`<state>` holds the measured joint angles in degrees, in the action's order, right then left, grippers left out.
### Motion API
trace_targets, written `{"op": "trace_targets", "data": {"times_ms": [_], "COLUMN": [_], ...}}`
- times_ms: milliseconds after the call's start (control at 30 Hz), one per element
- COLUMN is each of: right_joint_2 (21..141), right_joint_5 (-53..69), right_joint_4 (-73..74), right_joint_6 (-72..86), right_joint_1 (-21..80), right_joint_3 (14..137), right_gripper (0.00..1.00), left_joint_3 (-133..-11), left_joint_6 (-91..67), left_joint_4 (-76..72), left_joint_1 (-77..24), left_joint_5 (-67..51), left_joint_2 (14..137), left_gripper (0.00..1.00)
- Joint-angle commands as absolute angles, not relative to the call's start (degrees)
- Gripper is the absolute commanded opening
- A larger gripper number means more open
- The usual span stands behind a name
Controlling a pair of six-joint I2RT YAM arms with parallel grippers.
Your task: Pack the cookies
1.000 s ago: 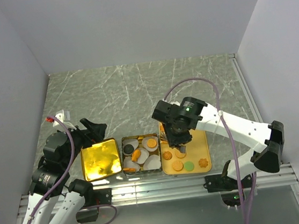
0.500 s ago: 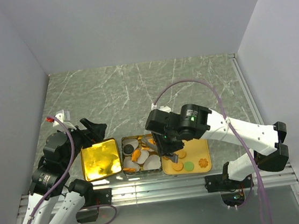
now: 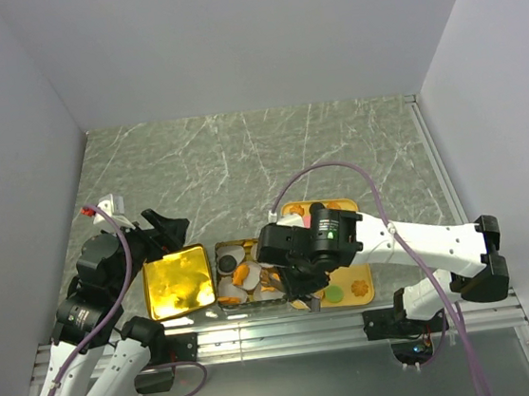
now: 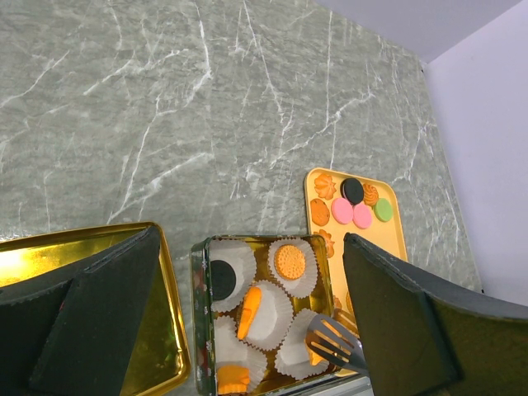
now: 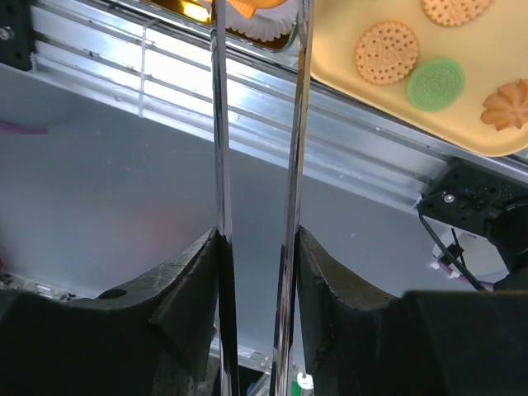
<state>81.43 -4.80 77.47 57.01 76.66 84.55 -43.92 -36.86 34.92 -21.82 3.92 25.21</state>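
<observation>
Cookie (image 5: 247, 6) in tongs (image 5: 220, 148), R gripper (image 5: 257, 238)

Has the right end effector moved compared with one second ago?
Yes. The right end effector went mainly toward the near edge of the table, and slightly left.

Grey veined table (image 4: 206, 99); yellow tray (image 4: 389, 247); silver tongs (image 5: 220, 148); pink, green, black cookies (image 4: 342, 211).

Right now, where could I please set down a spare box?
The marble tabletop is bare from the gold lid, cookie tin and orange tray back to the rear wall. The near edge is crowded: those three lie side by side, with the tongs in the right tool over the tin.
</observation>
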Motion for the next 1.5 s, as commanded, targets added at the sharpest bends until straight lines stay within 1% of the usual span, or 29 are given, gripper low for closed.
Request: {"op": "trace_targets", "data": {"times_ms": [0,100,233,367,433,567,667,933,1100,1233,1300,1467], "right_joint_2": [78.6,78.5,79.3,79.3,79.4,79.5,79.7,80.0,81.4,81.7,81.7,83.7], "right_joint_5": [-5.8,-6.1,-6.4,-6.2,-6.2,-6.2,-6.4,-7.6,-11.3,-12.5,-12.2,-10.9], "right_joint_4": [79.3,78.6,78.1,77.5,77.3,77.2,77.2,78.0,81.2,82.5,82.2,78.5], "right_joint_6": [59.0,59.1,58.4,58.4,58.3,58.0,57.9,58.0,57.0,53.7,52.5,41.8], "right_joint_1": [77.3,77.2,77.3,77.3,77.3,77.3,77.3,77.3,76.3,72.9,68.8,57.3], "right_joint_3": [83.7,83.1,82.7,82.2,82.2,82.1,82.2,83.6,90.5,96.0,97.6,101.2], "right_gripper": [0.38,0.38,0.41,0.47,0.48,0.55,0.57,0.58,0.58,0.58,0.58,0.58], "left_joint_3": [-43.9,-43.9,-43.9,-43.8,-43.8,-43.9,-43.8,-43.9,-43.8,-43.8,-43.9,-43.9], "left_joint_6": [-36.7,-36.7,-36.8,-36.9,-36.9,-36.9,-37.0,-37.0,-37.1,-37.1,-37.0,-37.4], "left_joint_4": [33.3,33.3,33.4,33.5,33.5,33.5,33.6,33.6,33.7,33.6,33.7,34.1], "left_joint_1": [-21.9,-21.9,-21.9,-21.9,-21.9,-21.9,-22.0,-21.9,-21.9,-21.9,-21.9,-21.9], "left_joint_5": [4.1,4.2,4.3,4.4,4.5,4.5,4.6,4.7,4.8,4.6,4.6,5.7], "left_joint_2": [24.7,24.7,24.6,24.5,24.6,24.6,24.7,24.8,24.7,25.1,25.5,25.8], "left_gripper": [0.99,0.99,0.99,0.99,0.99,0.99,0.99,1.0,0.99,1.0,0.99,0.99]}}
